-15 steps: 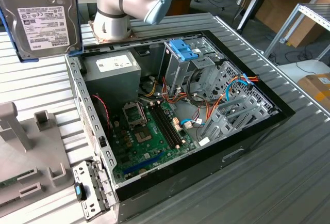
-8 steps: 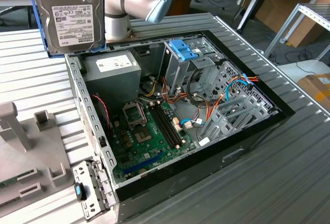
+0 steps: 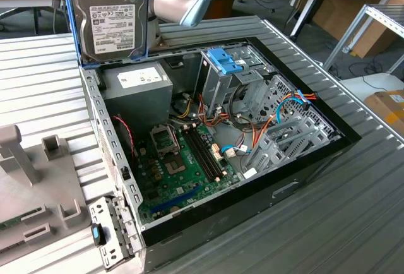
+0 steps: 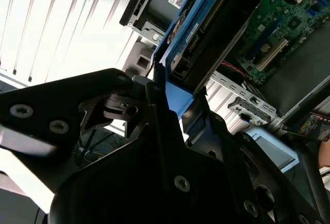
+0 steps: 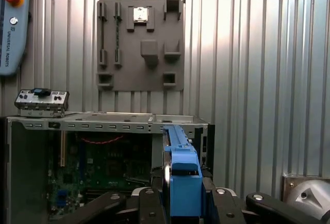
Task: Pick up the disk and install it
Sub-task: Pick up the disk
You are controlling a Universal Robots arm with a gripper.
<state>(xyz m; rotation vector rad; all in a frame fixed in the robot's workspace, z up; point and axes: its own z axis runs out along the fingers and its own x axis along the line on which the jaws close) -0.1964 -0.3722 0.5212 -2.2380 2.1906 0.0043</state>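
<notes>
holding disk (image 3: 113,15) upright, gripper (image 5: 184,202) clamped on its blue frame edge, over pc case (image 3: 297,182) rim.

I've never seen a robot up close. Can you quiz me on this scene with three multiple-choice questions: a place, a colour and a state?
1. Where is the disk?
A. Flat on the table.
B. Held up over a corner of the computer case.
C. Inside the case.

2. What colour is the disk's frame?
A. Red.
B. Yellow.
C. Blue.

3. How are the fingers?
A. Shut on the disk.
B. Open, holding nothing.
C. Shut on a cable.

Answers: 1 B, it hangs above the case's rim in the exterior view. 2 C, bright blue. 3 A, they clamp the frame from both sides.
</notes>
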